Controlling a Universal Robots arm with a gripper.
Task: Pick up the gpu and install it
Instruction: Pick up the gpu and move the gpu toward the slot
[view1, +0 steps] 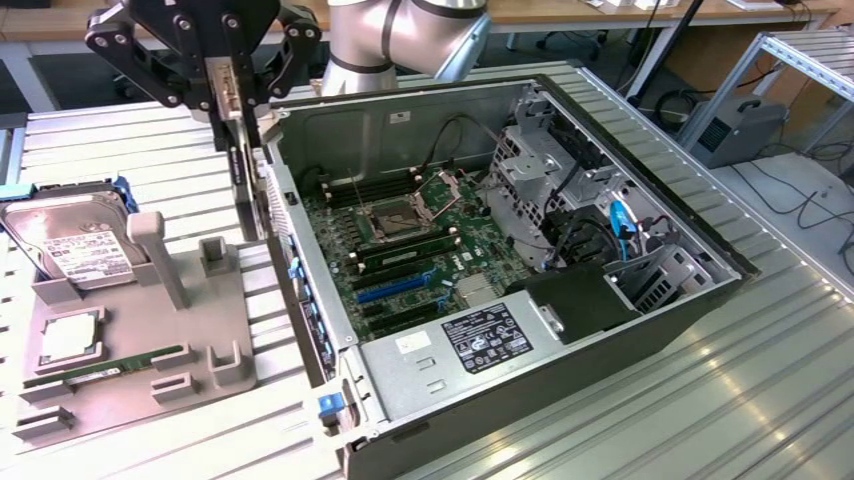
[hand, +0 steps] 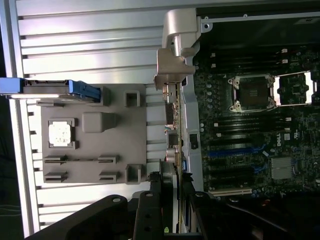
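Observation:
My gripper (view1: 238, 108) hangs at the upper left of the exterior view, shut on the gpu (view1: 250, 195). The card is a thin dark board seen edge-on, hanging upright below the fingers. It is in the air between the grey fixture (view1: 200, 390) and the left wall of the open computer case (view1: 287, 215). In the wrist view the gpu (hand: 173, 135) runs as a narrow strip from my fingers (hand: 150, 210) to its silver bracket (hand: 176, 55), right along the case wall. The motherboard (view1: 400, 240) with its blue slot (view1: 394, 285) (hand: 235, 150) lies open inside the case.
The grey fixture holds a silver hard drive (view1: 74, 245), a processor (view1: 67, 340) (hand: 61, 134) and a green memory stick (view1: 127, 362). A drive cage and cables (view1: 574, 200) fill the case's right side. The arm's base (view1: 400, 40) stands behind the case.

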